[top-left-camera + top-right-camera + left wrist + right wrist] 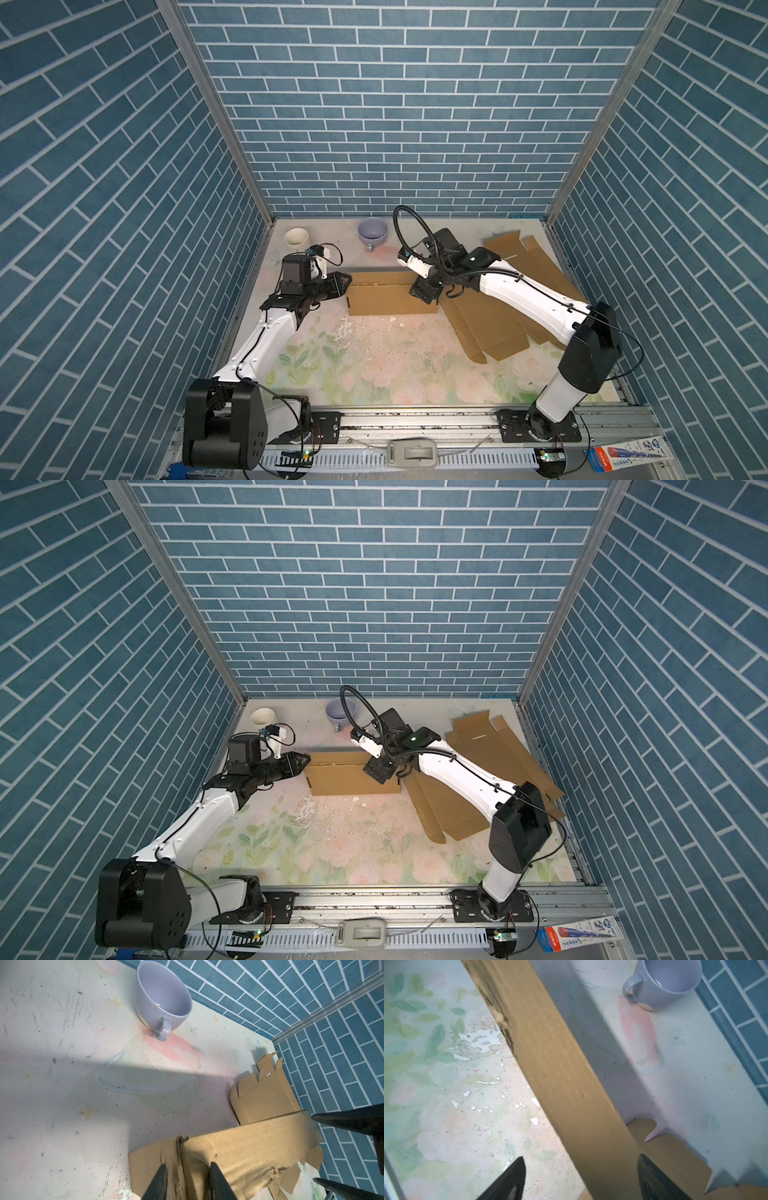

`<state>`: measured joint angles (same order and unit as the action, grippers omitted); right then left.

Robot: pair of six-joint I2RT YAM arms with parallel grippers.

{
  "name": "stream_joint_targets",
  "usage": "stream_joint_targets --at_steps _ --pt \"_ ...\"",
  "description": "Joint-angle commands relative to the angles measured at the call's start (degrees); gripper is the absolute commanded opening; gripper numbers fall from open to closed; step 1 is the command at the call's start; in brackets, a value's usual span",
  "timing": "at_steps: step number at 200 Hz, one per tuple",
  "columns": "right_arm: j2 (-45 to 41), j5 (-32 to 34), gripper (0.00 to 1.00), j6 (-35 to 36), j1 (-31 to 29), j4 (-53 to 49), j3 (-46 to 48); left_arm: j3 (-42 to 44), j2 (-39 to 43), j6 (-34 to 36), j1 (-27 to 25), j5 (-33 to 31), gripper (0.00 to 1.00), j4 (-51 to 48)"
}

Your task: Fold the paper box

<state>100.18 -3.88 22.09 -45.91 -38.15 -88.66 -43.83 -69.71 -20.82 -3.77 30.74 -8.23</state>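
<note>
Left pincer [188, 1165] grips the paper box [390, 297] at its left end. Right pincer [580, 1157], jaws spread wide, straddles its right end.

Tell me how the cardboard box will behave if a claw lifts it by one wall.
Probably light: the cardboard box is thin, hollow sheet. Likely floppy rather than stiff: the wall pinched in the left claw looks creased and frayed, so it may buckle. It should slide, not roll, on its flat base; its loose end flaps could swing.
</note>
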Motion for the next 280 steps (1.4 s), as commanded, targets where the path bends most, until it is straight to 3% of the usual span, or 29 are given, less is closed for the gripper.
stream_joint_targets --at_steps 1,37,61,100,122,160,183,200,211,237,280 --pt "4.2 3.4 0.84 12.1 -0.7 -1.4 -5.2 2.5 -0.5 1.7 -0.3 -3.2 0.35 -7.2" --pt "10.2 -0.7 0.80 14.9 -1.2 -4.3 -9.9 2.9 0.5 2.2 -0.3 -3.3 0.35 -7.8" --pt "12.0 -4.8 0.70 14.5 -1.2 -7.0 -12.0 2.3 1.3 2.1 -0.3 -3.5 0.36 -8.5" --pt "11.0 -5.4 0.53 14.3 -1.5 -5.3 -12.2 -1.2 5.5 2.9 0.4 -6.8 0.49 -12.7" --pt "9.5 -1.6 0.45 14.3 -2.4 0.9 -10.2 -4.7 8.9 3.2 1.9 -9.4 0.55 -16.7" --pt "11.2 16.8 0.41 14.1 -6.8 16.7 -7.7 -11.0 14.6 4.9 5.9 -16.2 0.61 -24.4" --pt "13.5 22.7 0.45 18.2 -10.5 25.8 -3.3 -12.2 18.3 5.5 8.2 -19.4 0.71 -25.6" --pt "15.3 25.4 0.54 19.9 -12.9 30.9 -0.2 -12.6 20.4 6.5 8.7 -21.1 0.89 -26.1" --pt "15.7 24.3 0.61 19.6 -14.0 31.1 1.2 -12.9 21.1 7.9 8.8 -21.2 0.99 -26.3" --pt "13.2 15.1 0.75 14.5 -15.5 26.6 4.1 -14.3 21.8 10.4 9.0 -18.5 0.99 -27.0" --pt "4.7 -4.8 0.79 0.9 -12.9 19.5 8.4 -15.7 18.9 9.3 9.1 -9.7 0.98 -24.1"
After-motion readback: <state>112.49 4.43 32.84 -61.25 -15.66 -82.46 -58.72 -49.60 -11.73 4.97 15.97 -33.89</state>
